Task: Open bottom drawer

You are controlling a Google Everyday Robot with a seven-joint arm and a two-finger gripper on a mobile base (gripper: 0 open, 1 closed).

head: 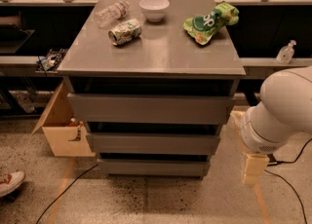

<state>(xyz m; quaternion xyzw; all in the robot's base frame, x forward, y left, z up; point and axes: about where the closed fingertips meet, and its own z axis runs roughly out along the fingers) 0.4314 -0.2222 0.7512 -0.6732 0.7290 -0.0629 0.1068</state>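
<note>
The grey cabinet has three plain handleless drawer fronts stacked under its top. The bottom drawer (153, 167) is the narrowest and lowest front, just above the floor, and it is closed, so its inside is hidden. The middle drawer (153, 143) and the top drawer (150, 109) are also closed. My white arm (278, 113) comes in from the right edge. My gripper (254, 168) hangs down from it, pale beige, to the right of the cabinet at about the bottom drawer's height, apart from it.
On the cabinet top (161, 52) lie a clear plastic bottle (111, 12), a crushed can (125, 31), a white bowl (154, 9) and a green chip bag (210, 21). An open cardboard box (63, 130) stands at the left. Cables run over the floor. A shoe (10, 183) is at the far left.
</note>
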